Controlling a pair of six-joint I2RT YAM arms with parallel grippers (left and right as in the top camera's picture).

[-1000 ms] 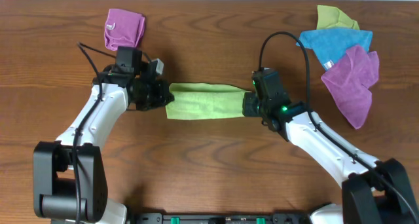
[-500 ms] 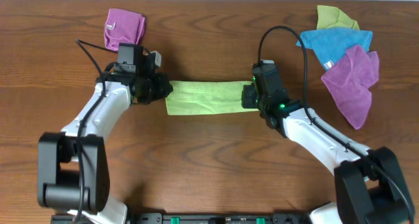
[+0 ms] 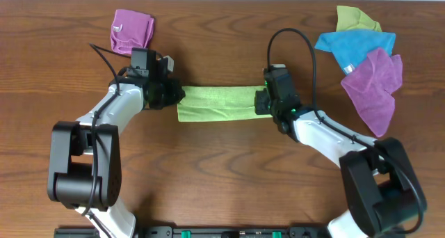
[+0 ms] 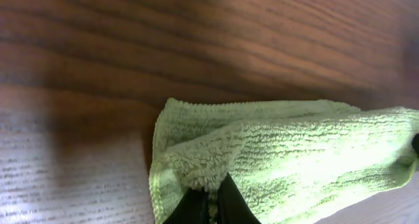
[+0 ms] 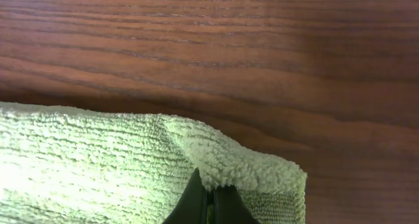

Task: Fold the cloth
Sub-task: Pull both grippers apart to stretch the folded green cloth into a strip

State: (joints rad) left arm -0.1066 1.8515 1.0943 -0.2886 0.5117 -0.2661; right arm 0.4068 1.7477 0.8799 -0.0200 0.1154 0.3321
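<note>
Lime-green terry is lying as a flat, doubled band across the middle of the wooden table [image 3: 222, 175]: the green cloth [image 3: 215, 103] is stretching left to right between the two arms, its long edges roughly parallel to the table's front.

The left gripper [image 3: 175, 97] is pinching the cloth's left end; in the left wrist view its dark fingers [image 4: 194, 207] are sitting almost together with a raised fold of the pile caught between them. The right gripper [image 3: 261, 102] is clamping the right end the same way (in its wrist view the tips are meeting under a rounded corner fold, with bare wood just beyond). Both ends are lifting slightly at the pinch while the middle is resting on the wood.

Well apart from this, a folded purple cloth [image 3: 132, 29] is lying at the far left, and at the far right a yellow-green cloth [image 3: 356, 19], a blue cloth [image 3: 354, 44] and a crumpled purple cloth [image 3: 375, 88] are overlapping in a loose heap.
</note>
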